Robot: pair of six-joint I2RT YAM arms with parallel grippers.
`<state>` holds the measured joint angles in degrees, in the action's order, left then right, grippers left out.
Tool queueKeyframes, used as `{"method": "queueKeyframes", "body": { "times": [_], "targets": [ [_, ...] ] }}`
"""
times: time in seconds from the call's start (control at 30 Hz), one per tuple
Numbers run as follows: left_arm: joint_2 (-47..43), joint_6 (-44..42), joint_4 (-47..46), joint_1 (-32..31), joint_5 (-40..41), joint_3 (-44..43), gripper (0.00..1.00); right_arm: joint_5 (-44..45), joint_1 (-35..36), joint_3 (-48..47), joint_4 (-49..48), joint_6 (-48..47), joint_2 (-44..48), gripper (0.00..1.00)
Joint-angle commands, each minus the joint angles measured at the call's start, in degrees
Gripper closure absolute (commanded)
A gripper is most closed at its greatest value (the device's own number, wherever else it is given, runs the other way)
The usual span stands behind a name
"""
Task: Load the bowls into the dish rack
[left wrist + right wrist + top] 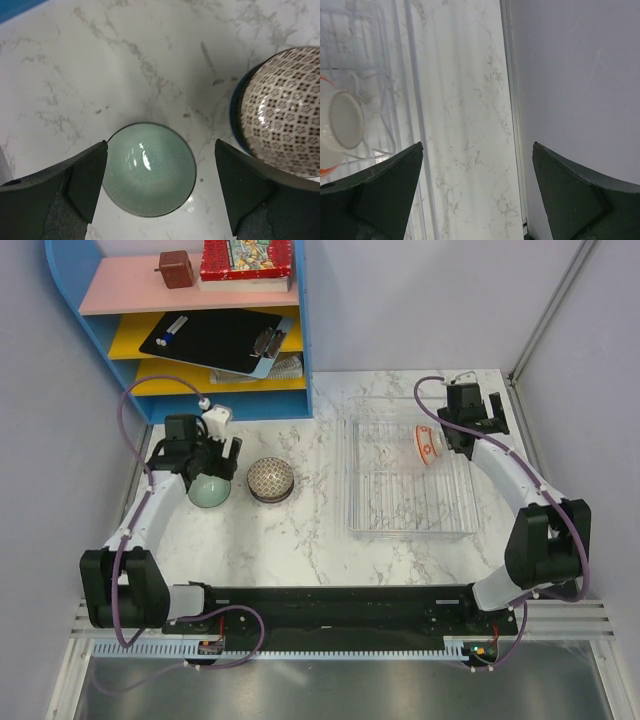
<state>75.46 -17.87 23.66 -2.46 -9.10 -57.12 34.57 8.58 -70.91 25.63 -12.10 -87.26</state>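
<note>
Here the left fingers (pixel 82 180) hang wide open and empty over the pale green bowl (pixel 149 170) on the bench (pixel 300 530), just beside the speckled bowl (pixel 271 478). The right fingers (pixel 385 190), equally spread and empty, hover beside the rack (pixel 412 531), where a white bowl (pixel 428 444) stands on edge.

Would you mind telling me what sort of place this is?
Probably a robot test cell staged as a kitchen: plain grey walls close round a marble-look table, with a dish rack and a blue shelf on it.

No lettering, label or number is legible anywhere, even on the book (pixel 246 258) or clipboard (pixel 210 338)
</note>
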Motion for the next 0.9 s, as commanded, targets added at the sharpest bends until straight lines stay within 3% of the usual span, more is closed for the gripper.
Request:
{"method": "queueKeyframes", "body": {
  "times": [0.0, 0.27, 0.4, 0.87],
  "targets": [
    [-5.2, -4.7, 1.5, 7.4, -1.6, 4.3, 0.05, 6.5, -0.9, 1.0, -0.2, -0.1, -3.9, 0.03],
    [-9.1, -8.4, 2.6, 16.2, -6.5, 9.5, 0.05, 8.3, -2.5, 0.8, 1.7, 0.2, -7.2, 0.03],
    [-10.2, -9.7, 3.1, 18.5, -8.1, 10.6, 0.05, 4.1, -2.9, 0.6, 3.8, 1.0, -8.5, 0.03],
    [-13.1, -10.3, 5.9, 20.7, -10.9, 11.4, 0.05, -27.8, -3.1, -0.3, 6.3, 5.3, -5.8, 0.03]
  ]
}}
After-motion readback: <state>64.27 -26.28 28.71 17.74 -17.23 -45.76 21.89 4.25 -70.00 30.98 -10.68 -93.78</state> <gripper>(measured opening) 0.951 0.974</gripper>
